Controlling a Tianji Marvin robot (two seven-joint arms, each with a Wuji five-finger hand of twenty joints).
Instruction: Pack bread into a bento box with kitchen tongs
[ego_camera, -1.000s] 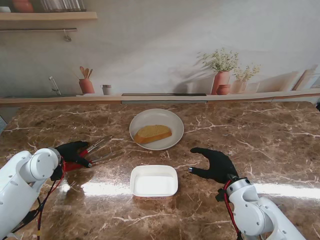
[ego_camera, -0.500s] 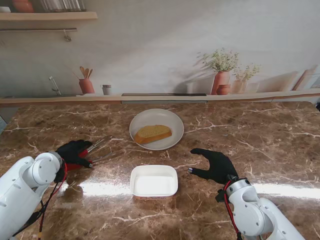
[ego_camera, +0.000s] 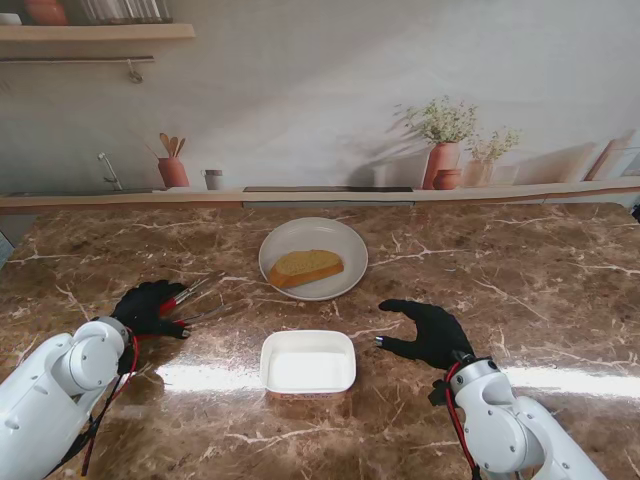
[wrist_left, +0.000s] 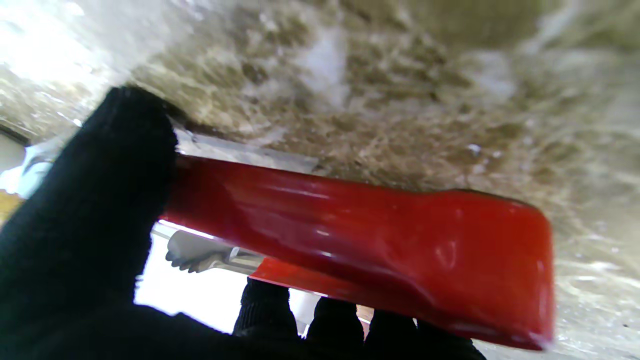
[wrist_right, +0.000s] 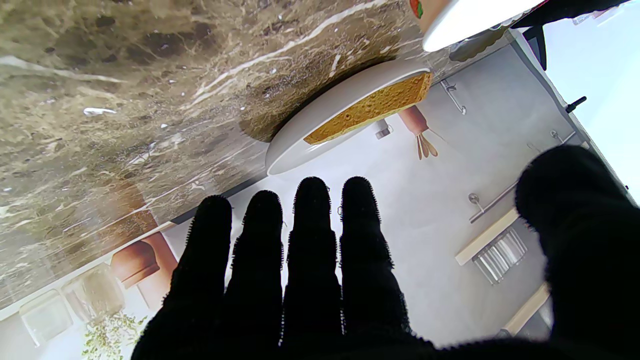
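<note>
The bread slice (ego_camera: 305, 267) is lying on a white plate (ego_camera: 345, 245) at the far middle of the marble table (ego_camera: 520, 280), and the white bento box (ego_camera: 308, 361) is sitting nearer to me, just in front of that plate. At the left, the left hand (ego_camera: 148, 306) is gripping the tongs (ego_camera: 190, 305) by their red handle (wrist_left: 360, 240). The right hand (ego_camera: 430, 330) is hovering right of the box, fingers (wrist_right: 310, 260) spread, holding nothing.

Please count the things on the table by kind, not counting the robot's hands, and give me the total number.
Tongs: 1, with a red handle, held in the left hand
Bread slice: 1
Plate: 1, white, under the bread
Bento box: 1, white, with nothing in it
Total: 4
</note>
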